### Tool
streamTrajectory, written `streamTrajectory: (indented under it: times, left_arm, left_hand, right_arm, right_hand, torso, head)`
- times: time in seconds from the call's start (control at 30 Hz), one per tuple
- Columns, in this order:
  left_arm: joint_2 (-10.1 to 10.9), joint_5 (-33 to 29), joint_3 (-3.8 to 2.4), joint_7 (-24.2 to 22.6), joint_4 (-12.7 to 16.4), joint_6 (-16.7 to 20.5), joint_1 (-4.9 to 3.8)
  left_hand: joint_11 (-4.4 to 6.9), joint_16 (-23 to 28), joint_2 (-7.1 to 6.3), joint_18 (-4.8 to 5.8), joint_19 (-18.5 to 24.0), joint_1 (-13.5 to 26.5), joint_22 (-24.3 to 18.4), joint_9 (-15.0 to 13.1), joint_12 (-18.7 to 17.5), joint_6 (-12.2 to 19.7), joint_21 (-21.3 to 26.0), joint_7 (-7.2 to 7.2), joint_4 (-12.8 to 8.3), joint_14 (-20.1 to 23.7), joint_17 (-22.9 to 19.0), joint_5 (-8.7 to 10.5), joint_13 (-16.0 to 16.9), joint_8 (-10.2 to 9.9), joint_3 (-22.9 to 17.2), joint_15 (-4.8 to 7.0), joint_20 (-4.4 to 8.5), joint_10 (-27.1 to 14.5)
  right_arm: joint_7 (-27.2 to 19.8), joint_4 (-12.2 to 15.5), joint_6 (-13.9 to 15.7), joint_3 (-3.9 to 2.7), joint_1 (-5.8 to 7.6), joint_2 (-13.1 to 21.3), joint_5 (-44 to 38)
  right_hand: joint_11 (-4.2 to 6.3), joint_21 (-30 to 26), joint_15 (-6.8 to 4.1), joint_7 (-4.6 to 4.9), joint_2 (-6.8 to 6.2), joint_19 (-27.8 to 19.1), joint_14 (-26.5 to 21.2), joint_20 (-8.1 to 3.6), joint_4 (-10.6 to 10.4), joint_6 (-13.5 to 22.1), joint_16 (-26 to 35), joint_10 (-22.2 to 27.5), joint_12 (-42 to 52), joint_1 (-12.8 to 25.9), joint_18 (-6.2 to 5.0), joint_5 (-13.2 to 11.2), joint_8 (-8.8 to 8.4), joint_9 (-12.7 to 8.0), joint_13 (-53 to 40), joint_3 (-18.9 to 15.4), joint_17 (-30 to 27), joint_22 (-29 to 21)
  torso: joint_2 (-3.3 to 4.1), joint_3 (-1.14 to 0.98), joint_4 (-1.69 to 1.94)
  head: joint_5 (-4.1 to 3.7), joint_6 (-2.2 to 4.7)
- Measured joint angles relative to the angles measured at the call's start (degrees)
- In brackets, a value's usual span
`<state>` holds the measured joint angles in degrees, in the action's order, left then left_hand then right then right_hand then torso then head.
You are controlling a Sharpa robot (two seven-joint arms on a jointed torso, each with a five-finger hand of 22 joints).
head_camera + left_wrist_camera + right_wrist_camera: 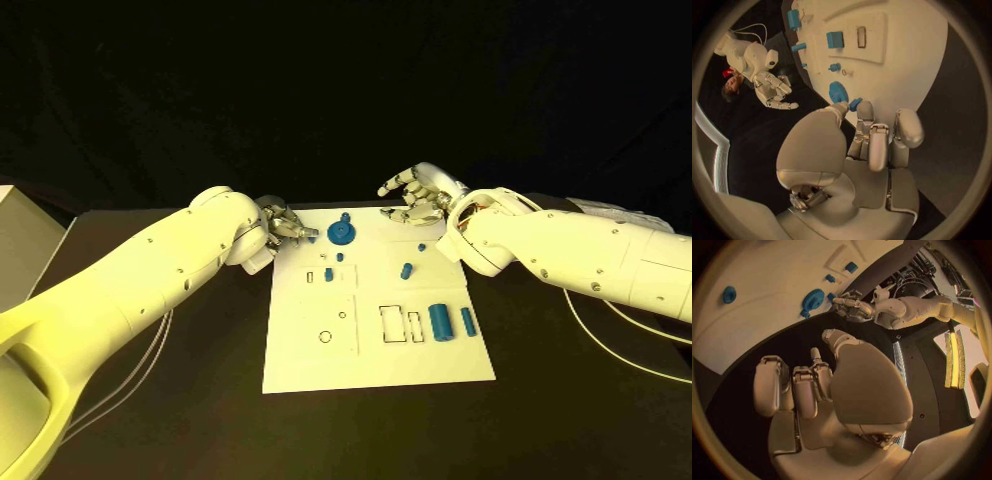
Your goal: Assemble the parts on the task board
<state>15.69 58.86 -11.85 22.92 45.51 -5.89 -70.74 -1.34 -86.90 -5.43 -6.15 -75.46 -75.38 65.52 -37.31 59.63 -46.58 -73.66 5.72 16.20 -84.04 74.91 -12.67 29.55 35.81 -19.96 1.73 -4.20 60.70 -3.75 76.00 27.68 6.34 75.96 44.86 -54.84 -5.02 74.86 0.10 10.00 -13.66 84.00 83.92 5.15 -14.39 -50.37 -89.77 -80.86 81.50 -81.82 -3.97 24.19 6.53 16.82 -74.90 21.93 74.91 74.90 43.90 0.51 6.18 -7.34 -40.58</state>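
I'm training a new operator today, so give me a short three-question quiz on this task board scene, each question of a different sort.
1. True or false: the right hand is holding a blue part.
2. The round blue part at the board's far edge lies nearest which hand? A. the left hand B. the right hand C. it is equally far from both
3. Fill in the gap: the two largest blue blocks lie toward the robot's ___ side of the board.

Key
1. False: its fingers are spread and nothing is in them.
2. A
3. right
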Motion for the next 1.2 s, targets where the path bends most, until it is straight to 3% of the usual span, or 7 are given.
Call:
streamTrajectory:
  times: [0.33,0.5,0.6,0.67,0.9,1.03,1.2]
  left_arm:
    - [0.1,-1.0,0.12,-0.3,-0.1,-0.1,-0.08]
    - [0.6,-1.5,0.18,-0.5,0.4,-0.1,-0.01]
    - [0.9,-1.8,0.19,-0.7,0.9,-0.1,0.00]
    - [1.1,-1.9,0.19,-0.9,1.4,-0.1,0.00]
    - [2.3,-2.6,0.19,-1.5,3.1,0.3,0.03]
    - [3.9,-3.3,0.19,-1.7,5.4,0.8,0.04]
    - [6.7,-4.0,0.07,-1.7,10.0,1.2,0.05]
  left_hand:
    - [-0.11,-0.2,-0.49,0.00,0.0,-3.5,0.6,1.2,0.0,0.4,-0.4,0.00,-2.3,0.0,0.0,0.08,-0.3,-0.2,-8.4,0.00,0.00,-0.1]
    - [0.13,-0.3,-0.81,0.00,0.0,-3.6,1.0,1.2,0.0,0.4,-0.7,0.01,-0.8,0.0,0.0,-0.16,-0.1,1.9,-10.1,0.02,0.00,1.2]
    - [0.39,-0.5,-2.30,0.00,-0.4,-2.2,1.7,0.0,0.0,0.4,-1.4,-0.02,0.5,0.0,0.0,-0.40,0.9,3.6,-11.4,0.42,0.38,2.9]
    - [0.47,-0.7,-3.08,0.00,-0.5,-0.1,2.1,-0.2,0.1,0.3,-1.6,-0.12,-2.8,0.0,0.0,-0.48,1.3,4.0,-16.0,0.42,0.50,3.6]
    - [0.68,-0.9,-3.69,-0.01,-1.0,2.6,2.9,-0.8,0.5,0.0,-2.1,-0.44,-2.8,0.2,0.0,-1.88,2.1,5.1,-17.0,0.62,0.61,4.6]
    - [0.82,-0.9,-4.06,-0.01,-1.0,3.9,3.1,-0.8,0.8,-0.3,-2.1,-0.73,-4.4,0.0,0.0,-2.23,2.6,5.3,-18.9,0.82,0.61,5.2]
    - [0.81,-0.9,-4.14,-0.01,-1.2,4.6,3.4,-0.8,0.8,-0.4,-2.4,-0.77,-4.4,0.0,0.0,-2.86,2.6,5.7,-19.0,0.83,0.82,5.2]
  right_arm:
    - [0.0,0.0,0.0,0.00,0.00,0.0,0.0]
    - [0.0,-0.1,-0.1,0.00,0.00,0.0,0.0]
    - [0.0,-0.1,-0.1,0.00,0.00,0.0,0.0]
    - [0.0,-0.1,-0.1,0.00,0.00,0.0,0.0]
    - [0.0,-0.2,-0.1,0.00,-0.02,0.0,0.0]
    - [0.0,-0.3,-0.1,0.01,-0.05,0.1,0.0]
    - [0.0,-0.4,-0.1,0.01,-0.09,0.1,0.0]
  right_hand:
    - [0.00,0.0,0.00,0.00,0.00,0.0,0.0,0.00,0.0,0.0,0.0,0.0,0.0,0.0,0.00,0.0,0.00,0.0,0.0,0.0,0.0,0.0]
    - [0.21,0.0,0.00,0.20,0.00,0.0,0.0,0.00,0.0,-0.2,0.0,-0.2,0.2,0.0,0.00,0.0,0.00,0.0,0.0,0.0,0.0,0.0]
    - [0.20,0.0,0.00,0.20,0.00,0.0,0.0,0.00,0.0,-0.2,0.0,-0.2,0.2,0.0,0.00,0.0,0.00,0.0,0.0,0.0,0.0,0.0]
    - [0.20,0.0,0.00,0.20,0.00,0.0,0.0,0.00,0.0,-0.2,0.0,-0.2,0.2,0.0,0.00,0.0,0.00,0.0,0.0,0.0,0.0,0.0]
    - [0.20,0.0,0.00,0.20,0.00,0.0,0.0,0.00,0.0,-0.2,0.0,-0.2,0.2,0.0,0.00,0.0,0.00,0.0,0.0,0.0,0.0,0.0]
    - [0.20,0.0,0.00,0.20,0.00,0.0,0.0,0.00,0.0,-0.2,0.0,-0.2,0.2,0.0,0.00,0.0,0.00,0.0,0.0,0.0,0.0,0.0]
    - [0.20,0.0,0.00,0.20,0.00,0.0,0.0,0.00,0.0,-0.2,0.0,-0.2,0.2,0.0,0.00,0.0,0.00,0.0,0.0,0.0,0.0,0.0]
  torso:
    - [-0.01,-0.02,-0.01]
    - [-0.05,0.00,-0.01]
    - [-0.08,-0.01,-0.01]
    - [-0.09,0.00,-0.01]
    - [-0.09,0.04,-0.01]
    - [-0.14,0.04,0.01]
    - [-0.23,0.04,0.07]
  head:
    - [0.24,-0.14]
    - [0.13,-0.21]
    - [0.13,-0.21]
    - [0.12,-0.16]
    - [0.12,-0.02]
    - [0.18,0.05]
    - [0.30,0.19]
